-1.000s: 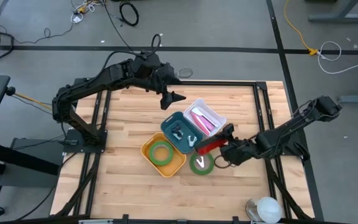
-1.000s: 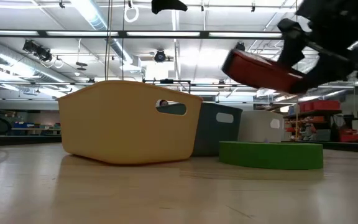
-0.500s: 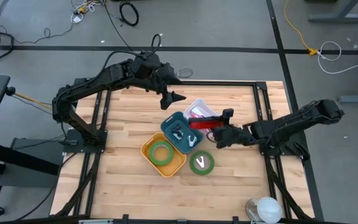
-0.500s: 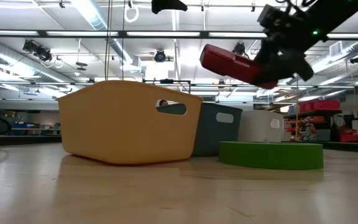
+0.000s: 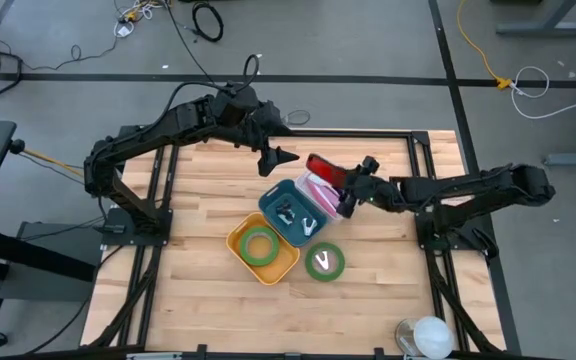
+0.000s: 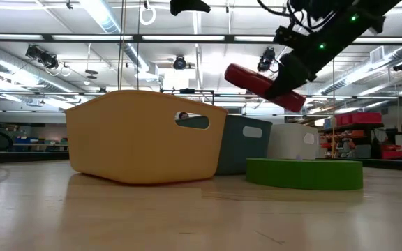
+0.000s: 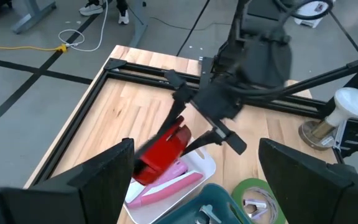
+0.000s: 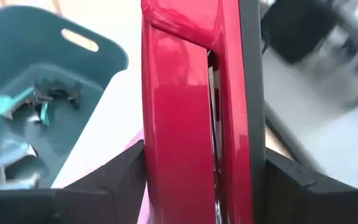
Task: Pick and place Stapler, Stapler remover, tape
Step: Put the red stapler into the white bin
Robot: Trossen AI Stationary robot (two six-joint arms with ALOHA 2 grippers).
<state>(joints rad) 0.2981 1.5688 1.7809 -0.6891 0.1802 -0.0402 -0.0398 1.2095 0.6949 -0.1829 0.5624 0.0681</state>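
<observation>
My right gripper point(image 5: 351, 187) is shut on a red stapler point(image 5: 324, 169), which hangs above the white bin point(image 5: 349, 183). A pink stapler point(image 7: 166, 186) lies in that bin. Beside it stand a teal bin point(image 5: 273, 200) with metal staple removers point(image 8: 23, 102) and a yellow bin point(image 5: 236, 240) with a green tape roll point(image 5: 260, 244). Another green tape roll point(image 5: 324, 262) lies flat on the table. My left gripper point(image 5: 280, 157) hangs open, high over the far side of the table, beyond the bins. My right gripper pinches the red stapler between its two fingers point(image 8: 120, 177), one on each long side point(image 8: 166, 168), near the stapler's right-hand end. The fingers come from the table's right, slanting down, and lie along the stapler. It hangs tilted, clear of the white bin.
The three bins stand close together in a diagonal row at the middle of the table. A black frame point(image 5: 423, 170) runs around the wooden top. A white lamp-like object point(image 5: 426, 335) stands just inside the near right corner.
My right gripper has swung from beside the green tape roll on the table toward the far edge, carrying the red stapler over the white bin. Its wrist has rolled, and the stapler has turned with it. The left arm has kept still.
</observation>
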